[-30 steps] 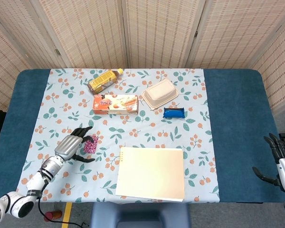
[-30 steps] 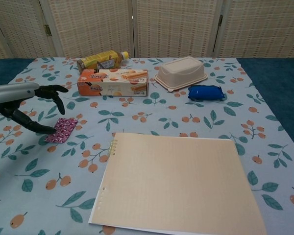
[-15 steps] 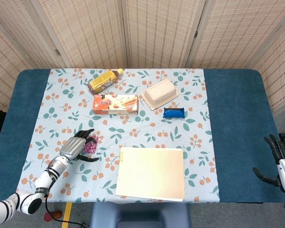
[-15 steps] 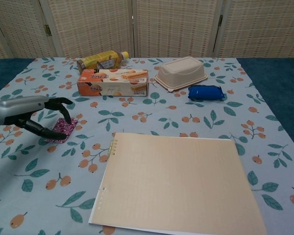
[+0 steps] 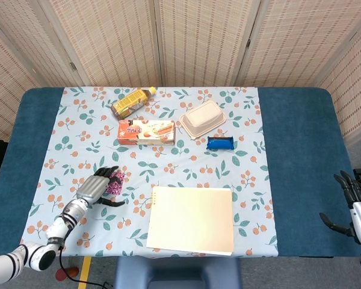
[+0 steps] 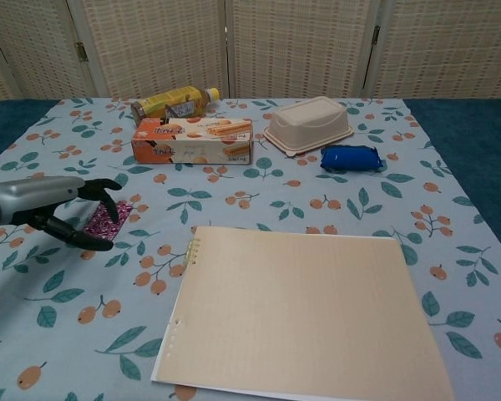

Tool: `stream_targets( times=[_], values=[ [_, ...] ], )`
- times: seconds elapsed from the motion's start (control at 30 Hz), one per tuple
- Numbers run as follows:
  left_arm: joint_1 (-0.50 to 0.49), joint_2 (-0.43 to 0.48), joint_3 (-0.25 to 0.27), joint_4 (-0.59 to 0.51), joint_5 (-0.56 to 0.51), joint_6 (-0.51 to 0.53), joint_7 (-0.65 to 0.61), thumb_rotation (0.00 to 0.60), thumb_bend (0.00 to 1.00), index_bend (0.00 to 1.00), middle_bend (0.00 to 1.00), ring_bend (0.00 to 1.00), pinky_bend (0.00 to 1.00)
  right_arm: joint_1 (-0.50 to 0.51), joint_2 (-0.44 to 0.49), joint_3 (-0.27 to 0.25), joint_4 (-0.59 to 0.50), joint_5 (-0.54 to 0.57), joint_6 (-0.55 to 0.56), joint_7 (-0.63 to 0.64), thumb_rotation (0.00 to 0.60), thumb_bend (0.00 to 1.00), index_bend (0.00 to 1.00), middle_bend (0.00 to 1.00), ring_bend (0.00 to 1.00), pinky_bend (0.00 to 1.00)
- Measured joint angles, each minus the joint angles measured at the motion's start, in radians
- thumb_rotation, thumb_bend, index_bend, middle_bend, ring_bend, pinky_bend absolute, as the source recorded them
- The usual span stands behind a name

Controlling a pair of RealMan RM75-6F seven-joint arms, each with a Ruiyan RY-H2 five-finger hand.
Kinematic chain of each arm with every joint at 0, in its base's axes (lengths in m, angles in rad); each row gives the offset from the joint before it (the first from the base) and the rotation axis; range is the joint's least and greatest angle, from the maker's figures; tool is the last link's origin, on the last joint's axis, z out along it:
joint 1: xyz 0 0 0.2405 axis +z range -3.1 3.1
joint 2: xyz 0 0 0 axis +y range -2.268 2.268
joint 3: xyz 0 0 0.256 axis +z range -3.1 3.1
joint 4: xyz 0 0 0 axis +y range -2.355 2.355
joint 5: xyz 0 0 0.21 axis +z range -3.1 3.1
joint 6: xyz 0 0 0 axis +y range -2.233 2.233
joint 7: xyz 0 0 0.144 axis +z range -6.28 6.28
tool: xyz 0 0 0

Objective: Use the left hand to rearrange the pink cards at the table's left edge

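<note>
Our left hand has sunk lower over the pink cards, fingers now draped across them at eight o'clock on the table; whether it grips we cannot tell. Rearranging looks barely begun.

The left hand has lowered onto the pink cards.

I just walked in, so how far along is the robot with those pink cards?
Nothing looks finished. The left robot hand is down over the pink cards, fingers spread around them; whether it grips them is unclear. Rearranging them is still left. The right robot hand hangs open, off the table.
</note>
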Motion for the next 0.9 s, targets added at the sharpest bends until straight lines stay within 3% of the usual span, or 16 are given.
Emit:
stream_targets(
  times=[0.9],
  values=[
    [0.067,0.079,0.011,0.006,-0.061,0.045,-0.013,0.302,0.14,0.31,0.00,0.00,0.00,-0.003,-0.005,0.001,0.011,-0.001,0.003,0.011,0.600,0.28,0.04,0.00,0.00,0.00]
  ],
)
